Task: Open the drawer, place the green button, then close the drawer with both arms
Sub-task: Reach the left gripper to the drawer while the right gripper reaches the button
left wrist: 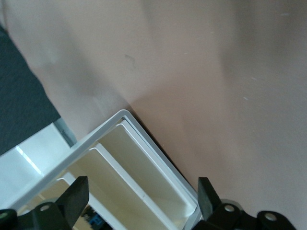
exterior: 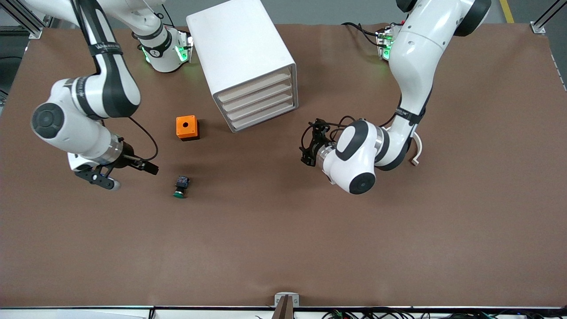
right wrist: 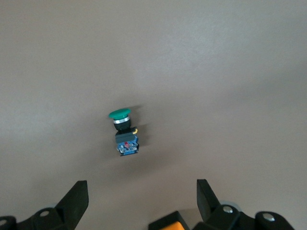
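The button (exterior: 180, 187), green cap and dark blue-black body, lies on its side on the brown table, nearer the front camera than the orange box. It shows in the right wrist view (right wrist: 124, 134). My right gripper (exterior: 150, 167) is open and empty, beside the button toward the right arm's end of the table (right wrist: 141, 188). The white drawer cabinet (exterior: 241, 57) stands at the middle back with all its drawers (exterior: 259, 104) shut. My left gripper (exterior: 308, 146) is open and empty, a short way in front of the drawer fronts, which show in the lower left of the left wrist view (left wrist: 120, 158).
An orange box with a hole (exterior: 187, 127) stands between the cabinet and the button; its edge shows in the right wrist view (right wrist: 168, 223). A small white curved piece (exterior: 416, 153) lies by the left arm. The brown table (exterior: 283, 248) is bare toward the front camera.
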Controlling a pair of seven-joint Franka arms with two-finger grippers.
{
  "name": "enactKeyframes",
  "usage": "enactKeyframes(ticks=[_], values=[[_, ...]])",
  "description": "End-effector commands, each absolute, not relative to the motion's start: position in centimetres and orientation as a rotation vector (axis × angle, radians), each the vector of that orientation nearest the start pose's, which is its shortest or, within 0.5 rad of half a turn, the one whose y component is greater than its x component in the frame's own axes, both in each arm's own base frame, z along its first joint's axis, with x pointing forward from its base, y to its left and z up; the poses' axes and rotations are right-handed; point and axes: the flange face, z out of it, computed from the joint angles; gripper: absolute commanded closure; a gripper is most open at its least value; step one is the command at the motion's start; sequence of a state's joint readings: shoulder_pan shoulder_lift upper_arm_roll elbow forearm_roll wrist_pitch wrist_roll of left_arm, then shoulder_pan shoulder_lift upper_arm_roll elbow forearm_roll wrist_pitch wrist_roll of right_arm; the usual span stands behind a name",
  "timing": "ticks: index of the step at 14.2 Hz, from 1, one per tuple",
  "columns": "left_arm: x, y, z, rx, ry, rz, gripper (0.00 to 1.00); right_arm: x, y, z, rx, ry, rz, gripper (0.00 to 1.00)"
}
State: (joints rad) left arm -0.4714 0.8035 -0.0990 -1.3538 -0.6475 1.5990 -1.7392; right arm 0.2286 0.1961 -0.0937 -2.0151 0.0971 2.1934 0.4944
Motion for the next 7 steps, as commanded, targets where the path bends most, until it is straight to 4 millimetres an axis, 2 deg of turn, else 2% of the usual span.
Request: enactKeyframes(ticks=[1, 3, 4, 7], values=[[54.4, -42.1, 21.4, -1.886, -1.767, 1.305, 0.00, 56.8, 10.9, 32.6, -2.990, 0.744, 0.015, 0.00], [52.4, -43.8, 19.0, -1.727, -1.754, 1.354, 0.02, 57.2, 11.6, 30.4, -2.983, 0.794, 0.001, 0.00], [51.3, -44.5, 17.9, -1.667, -1.742, 1.357, 0.06, 57.4, 11.7, 29.4, -2.982, 0.794, -0.017, 0.00], [49.5, -45.9, 17.4, -1.562, -1.693, 1.422, 0.31, 58.0, 12.1, 26.4, -2.990, 0.773, -0.054, 0.00]])
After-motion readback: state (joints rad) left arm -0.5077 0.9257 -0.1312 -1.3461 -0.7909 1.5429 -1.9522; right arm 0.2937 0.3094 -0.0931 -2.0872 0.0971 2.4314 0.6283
